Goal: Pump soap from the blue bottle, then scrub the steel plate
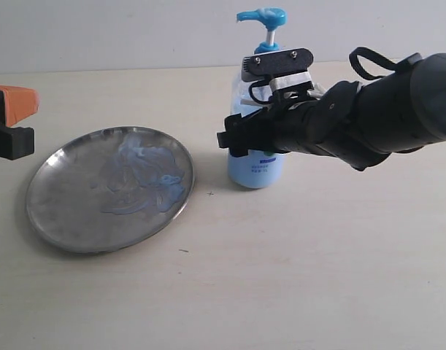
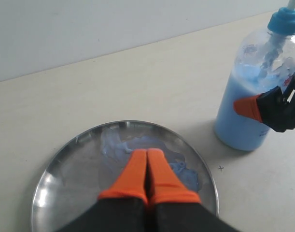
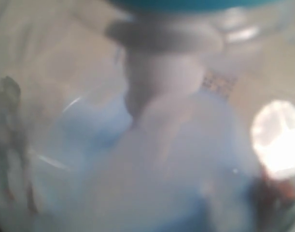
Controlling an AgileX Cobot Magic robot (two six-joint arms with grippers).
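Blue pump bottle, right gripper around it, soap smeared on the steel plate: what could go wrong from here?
1. The right gripper straddles the tall clear bottle of light-blue liquid; whether it grips is unclear, so a sideways move could tip it.
2. The round shiny steel plate lies loose, slick with pale bluish soap; scrubbing with the shut left gripper might slide it.
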